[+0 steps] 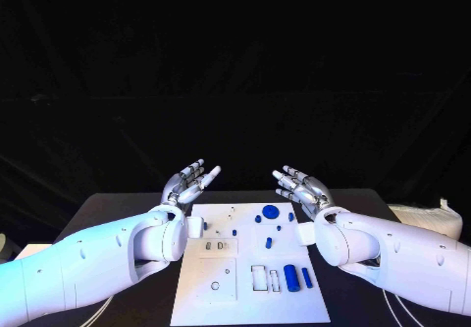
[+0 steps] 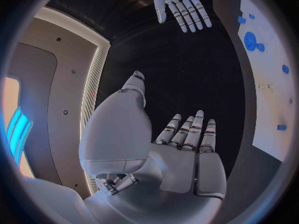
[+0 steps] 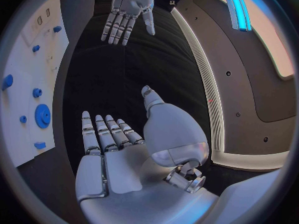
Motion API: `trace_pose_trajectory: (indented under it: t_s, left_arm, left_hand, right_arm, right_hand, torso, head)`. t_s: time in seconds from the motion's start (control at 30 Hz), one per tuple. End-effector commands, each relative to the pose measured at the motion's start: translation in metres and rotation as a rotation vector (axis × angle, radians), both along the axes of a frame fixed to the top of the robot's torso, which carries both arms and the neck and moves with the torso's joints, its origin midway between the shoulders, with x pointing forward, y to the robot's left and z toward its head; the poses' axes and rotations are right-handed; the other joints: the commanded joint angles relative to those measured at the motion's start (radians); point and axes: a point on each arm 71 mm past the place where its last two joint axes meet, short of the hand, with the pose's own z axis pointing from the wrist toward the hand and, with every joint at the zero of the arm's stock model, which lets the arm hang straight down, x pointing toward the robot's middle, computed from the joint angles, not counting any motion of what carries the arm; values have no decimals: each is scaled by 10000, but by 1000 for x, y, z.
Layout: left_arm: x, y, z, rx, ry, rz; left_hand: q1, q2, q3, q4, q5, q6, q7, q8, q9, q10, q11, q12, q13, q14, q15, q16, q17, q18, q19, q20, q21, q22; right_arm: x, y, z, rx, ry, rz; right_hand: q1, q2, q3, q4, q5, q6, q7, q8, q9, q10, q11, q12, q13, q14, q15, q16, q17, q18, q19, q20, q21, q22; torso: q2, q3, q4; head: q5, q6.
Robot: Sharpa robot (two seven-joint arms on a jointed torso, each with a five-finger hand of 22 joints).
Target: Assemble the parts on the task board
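Observation:
The white task board (image 1: 246, 306) lies in the middle of the black table. On its far half sit a round blue gear (image 1: 270, 211) and several small blue pieces, one of them (image 1: 268, 242) near the centre. A blue cylinder (image 1: 291, 279) and a blue bar (image 1: 306, 276) lie near its right edge. My left hand (image 1: 191, 180) is raised past the board's far left corner, fingers spread, holding nothing. My right hand (image 1: 302, 187) mirrors it at the far right corner, also open. The wrist views show each palm (image 2: 187, 149) (image 3: 109, 139) bare, with the board (image 2: 274, 109) (image 3: 25, 55) off to one side.
A white padded bundle (image 1: 427, 216) lies at the table's right edge. A pale object (image 1: 8, 245) sits off the left edge. Bare black table (image 1: 118, 211) flanks the board on both sides.

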Motion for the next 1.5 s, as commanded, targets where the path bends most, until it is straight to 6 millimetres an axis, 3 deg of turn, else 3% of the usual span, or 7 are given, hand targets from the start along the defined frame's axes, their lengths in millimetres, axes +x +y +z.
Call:
trace_pose_trajectory:
  t_s: [0.03, 0.17, 0.3, 0.4, 0.47, 0.83, 1.5]
  left_arm:
    - [0, -5, 3, -652, -263, -611]
    - [0, -5, 3, -652, -263, -611]
    - [1, 13, 5, -661, -467, -376]
    - [-1, 16, 6, -744, -444, -477]
    - [-3, 18, 6, -802, -377, -650]
    - [-30, 20, 17, -998, 199, -1516]
    - [-64, 17, 51, -1552, 156, -2593]
  left_hand:
    - [474, -15, 70, 127, 68, 223, 1317, 79, 29, 237, 116, 65, 40, 285, 95, 88, 45, 239, 86, 192, 92, 33]
    - [697, 694, 644, 72, -85, 1330, 1511, 320, 161, 1851, 315, 388, 207, 2865, 222, 740, 388, 163, 1322, 241, 505, 271]
    - [1017, 1282, 1005, -130, -182, 3500, 1393, 802, 390, 4698, 70, 945, 428, 4390, -121, 1234, 540, 473, 4510, 204, 1659, 851]
    - [1135, 1504, 1052, -368, -206, 5250, 1172, 1186, 544, 6198, -219, 1273, 490, 5573, -496, 1625, 651, 741, 5822, 105, 2288, 1060]
    - [1178, 1631, 1074, -518, -203, 5872, 1012, 1335, 569, 6845, -401, 1402, 492, 6239, -704, 1794, 712, 759, 6536, -107, 2586, 1127]
    - [1905, 1477, 1377, -1553, -201, 6562, 770, 1108, 347, 7830, -689, 1038, 355, 7140, -1008, 1559, 717, 762, 7437, -398, 2585, 865]
    - [1582, 1437, 1615, -1582, -205, 7116, 535, 936, 327, 8733, -951, 782, 363, 7863, -1268, 1563, 960, 758, 8044, -647, 2655, 746]
  right_arm:
    - [-2, 12, -2, -87, 263, 1859]
    - [-2, 12, -2, -123, 318, 2102]
    - [10, -11, 10, -1776, -1413, 1484]
    - [14, -16, 15, -2257, -1865, 1265]
    - [16, -19, 18, -2527, -2103, 1149]
    - [26, -26, 52, -5479, -4326, 1823]
    - [37, -15, 82, -12747, -6310, 3212]
  right_hand:
    - [1020, -1, 89, -559, -34, 747, 1200, 132, 79, 838, 125, 126, 77, 638, 94, 95, 63, 186, 246, 92, 99, 39]
    - [1758, -67, 203, -1174, -133, 2175, 1205, 314, 203, 2598, 141, 333, 195, 2313, 96, 282, 177, 277, 1667, 96, 431, 220]
    - [2330, -69, 371, -1659, -151, 4395, 964, 665, 385, 5402, 28, 761, 360, 5159, -28, 706, 355, 666, 3522, 72, 942, 429]
    - [2612, 12, 649, -1961, 124, 6337, 908, 1001, 522, 6519, -198, 978, 359, 6403, -289, 972, 399, 922, 4209, 43, 1244, 498]
    - [2600, 11, 965, -2170, 260, 6754, 816, 961, 461, 6951, -295, 892, 281, 6829, -401, 956, 341, 930, 4523, -36, 1353, 495]
    - [2105, -500, 2397, -2936, -415, 7878, 499, 499, 396, 8515, -778, 372, 299, 8916, -1012, 863, 407, 941, 6084, -709, 1983, 536]
    - [1920, -1106, 2265, -2532, -887, 8801, -106, 421, 418, 9723, -1466, 331, 311, 12184, -2111, 3166, 1914, 870, 8622, -2113, 5084, 2162]
  torso:
    - [1, 1, -2]
    - [1, 1, -2]
    - [66, 19, -7]
    - [116, 21, -6]
    - [163, 25, 6]
    - [730, 103, 104]
    - [2036, 76, 485]
  head:
    - [0, 2]
    - [0, 2]
    - [-79, -100]
    - [0, -96]
    - [12, -83]
    - [-90, 75]
    - [-632, 509]
